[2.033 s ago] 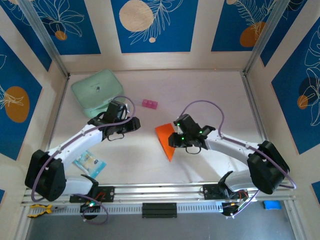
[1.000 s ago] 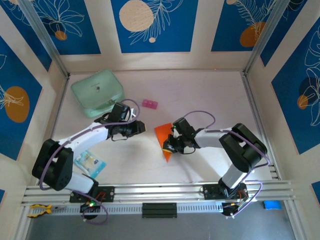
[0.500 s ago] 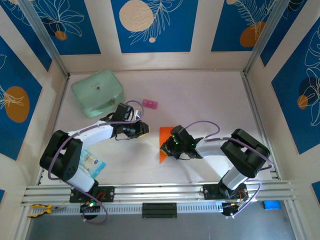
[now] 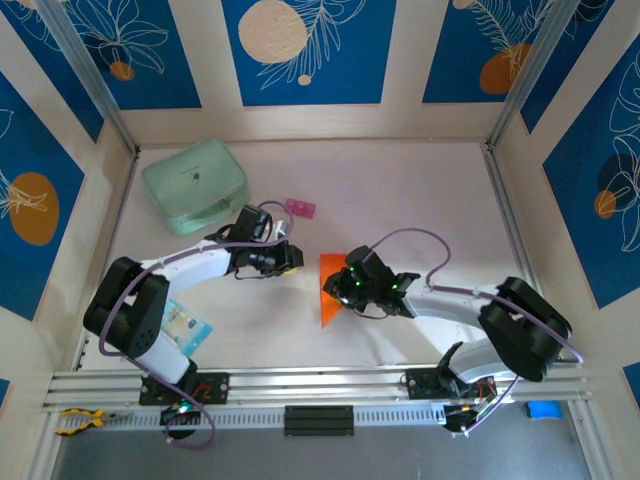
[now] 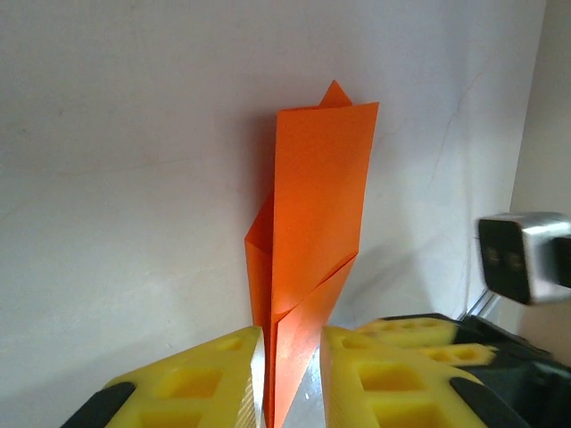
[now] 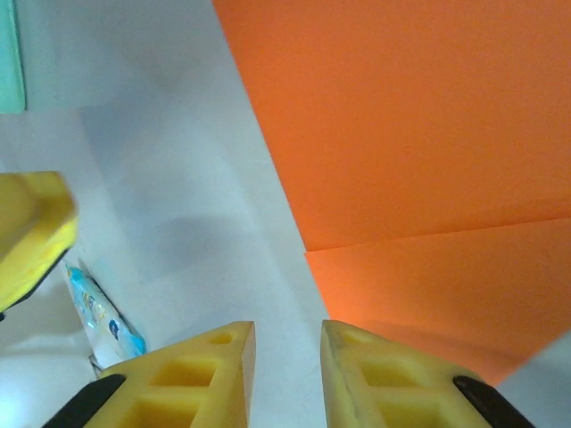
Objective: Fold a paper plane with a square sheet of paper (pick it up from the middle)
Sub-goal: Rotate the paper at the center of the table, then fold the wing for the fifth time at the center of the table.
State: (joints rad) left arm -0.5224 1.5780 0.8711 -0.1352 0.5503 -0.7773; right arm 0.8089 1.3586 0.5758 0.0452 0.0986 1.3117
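Observation:
The orange paper (image 4: 328,300) lies on the table folded into a narrow, pointed shape with creases. In the left wrist view the paper (image 5: 317,196) runs away from me, and its near tip reaches into the gap of my left gripper (image 5: 292,334), which is open a little; I cannot tell whether the fingers touch it. From above, the left gripper (image 4: 290,257) sits at the paper's upper left corner. My right gripper (image 4: 345,288) is low over the paper's right side. It is open (image 6: 287,328) with bare table between its fingers, and its right finger (image 6: 393,374) lies over the paper's (image 6: 428,134) edge.
A mint-green case (image 4: 195,185) stands at the back left and a small pink block (image 4: 300,208) lies behind the left gripper. A blue packet (image 4: 180,325) lies near the left arm's base. Side walls and a front rail (image 4: 320,385) bound the table.
The left gripper has moved right up to the paper. The right gripper has shifted left and lower over it. The paper has kept about the same narrow shape and turned, its tip swinging to the left.

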